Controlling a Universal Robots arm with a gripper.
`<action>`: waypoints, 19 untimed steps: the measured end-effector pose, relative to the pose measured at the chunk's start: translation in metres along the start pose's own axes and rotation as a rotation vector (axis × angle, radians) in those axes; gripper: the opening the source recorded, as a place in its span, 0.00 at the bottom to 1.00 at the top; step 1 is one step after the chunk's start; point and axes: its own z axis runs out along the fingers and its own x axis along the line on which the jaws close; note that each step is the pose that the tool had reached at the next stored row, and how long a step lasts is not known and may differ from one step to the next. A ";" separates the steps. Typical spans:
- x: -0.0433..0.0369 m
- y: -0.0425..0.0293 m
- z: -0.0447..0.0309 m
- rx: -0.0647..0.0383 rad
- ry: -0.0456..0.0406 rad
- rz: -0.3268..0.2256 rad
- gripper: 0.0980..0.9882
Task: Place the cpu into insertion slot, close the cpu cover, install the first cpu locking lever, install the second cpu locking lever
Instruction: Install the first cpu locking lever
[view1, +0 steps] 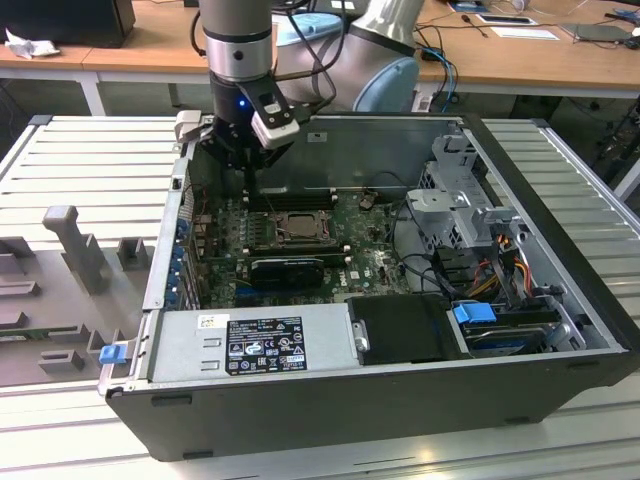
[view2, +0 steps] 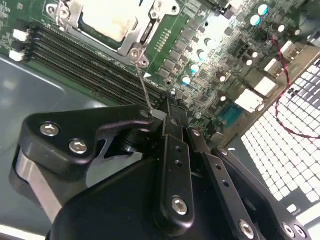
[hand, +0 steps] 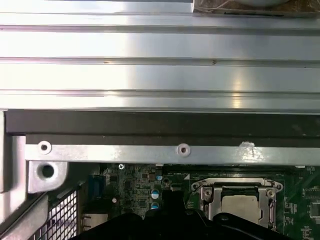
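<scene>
My pincer (view2: 167, 114) is closed on the thin silver wire locking lever (view2: 143, 82) beside the square silver metal cpu cover (hand: 207, 199), which lies over the pale silvery square cpu (view2: 107, 20) seated in the green-boarded insertion slot (view1: 290, 228), and I judge so slim a rod could slip from my grip and spring back unlatched.

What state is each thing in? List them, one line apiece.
cpu cover: closed.
cpu: seated beneath it, face showing through its window.
locking lever: raised, not latched.
gripper: shut on its free end.
computer case: open.
</scene>
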 end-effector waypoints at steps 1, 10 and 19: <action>-0.0005 0.0001 -0.0001 0.000 0.0002 0.000 0.01; -0.0072 0.0001 0.0001 0.000 0.0000 0.000 0.01; -0.0198 0.0000 0.0004 0.000 0.0000 0.000 0.01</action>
